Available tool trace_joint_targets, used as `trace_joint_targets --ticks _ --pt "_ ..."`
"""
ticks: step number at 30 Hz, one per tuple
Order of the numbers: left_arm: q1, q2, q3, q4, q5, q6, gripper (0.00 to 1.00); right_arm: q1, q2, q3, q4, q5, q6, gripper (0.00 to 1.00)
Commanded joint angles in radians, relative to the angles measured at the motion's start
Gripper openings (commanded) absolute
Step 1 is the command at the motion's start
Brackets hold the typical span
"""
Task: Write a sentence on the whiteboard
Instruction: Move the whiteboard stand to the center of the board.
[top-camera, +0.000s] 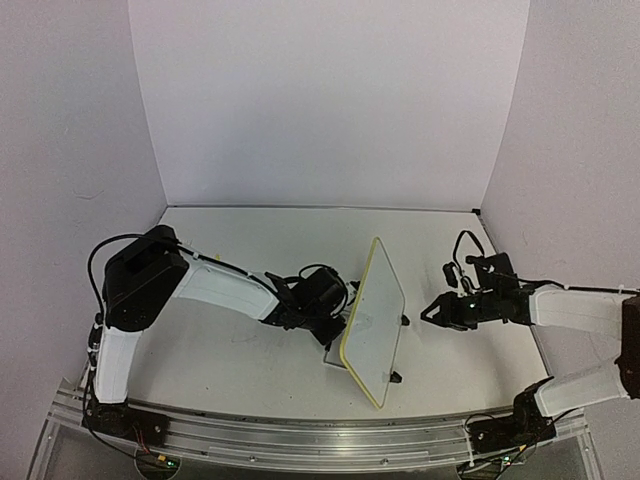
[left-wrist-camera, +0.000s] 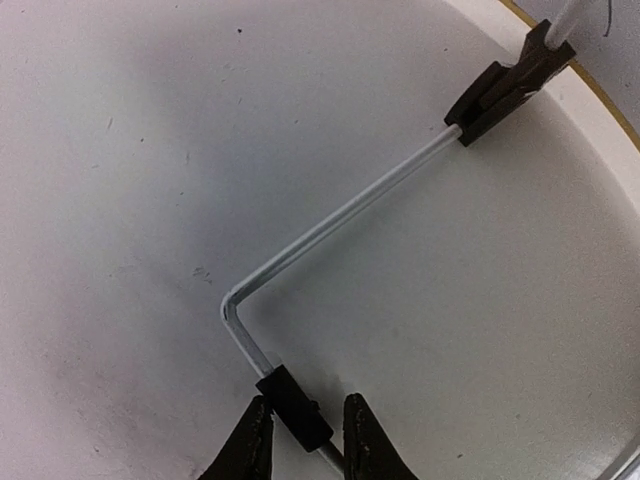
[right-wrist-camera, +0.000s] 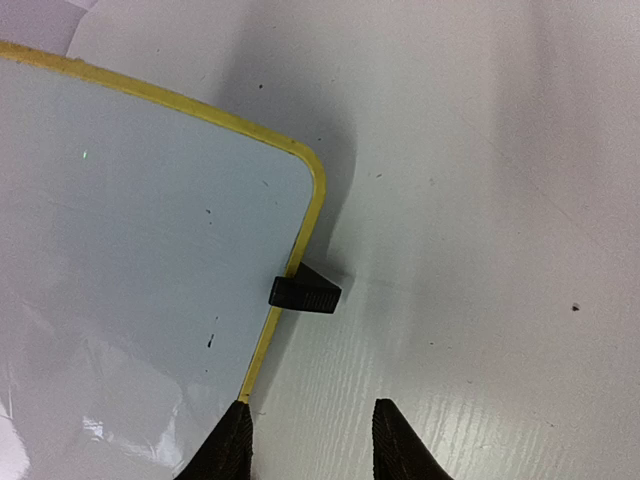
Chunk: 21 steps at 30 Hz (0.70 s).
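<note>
The whiteboard (top-camera: 375, 320), white with a yellow rim, stands tilted on edge at mid-table. Behind it, my left gripper (top-camera: 325, 300) reaches in from the left. In the left wrist view its jaws (left-wrist-camera: 305, 440) are closed in on the black sleeve (left-wrist-camera: 295, 408) of the board's bent wire stand (left-wrist-camera: 340, 215). My right gripper (top-camera: 432, 312) faces the board's front from the right. It stands open (right-wrist-camera: 310, 440) with nothing between the fingers, its left fingertip (right-wrist-camera: 232, 440) at the board's (right-wrist-camera: 150, 250) yellow rim. No sentence shows on the board's face, only a few dark specks.
A black clip foot (right-wrist-camera: 305, 290) sticks out from the board's rim just ahead of the right gripper; another clip (left-wrist-camera: 500, 85) holds the wire stand at the top. White walls close the table at the back and sides. The arm bases sit on a metal rail (top-camera: 300, 435).
</note>
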Motion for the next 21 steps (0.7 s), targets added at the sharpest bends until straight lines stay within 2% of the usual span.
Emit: trace_joint_targets --ticks 1,9,15,21 --pt "0.075 -0.062 -0.064 -0.058 0.084 0.123 0.25 0.081 0.062 0.052 0.059 0.032 -0.092 0.41" --pt "0.158 -0.097 -0.066 -0.06 0.134 0.128 0.3 0.196 0.18 0.113 0.101 0.144 -0.168 0.47" --pt "0.182 -0.227 -0.133 -0.021 0.206 0.028 0.51 0.235 0.247 0.103 0.225 0.18 -0.155 0.53" --pt "0.199 -0.368 -0.219 -0.001 0.204 -0.101 0.63 0.235 0.315 0.063 0.402 0.183 -0.151 0.56"
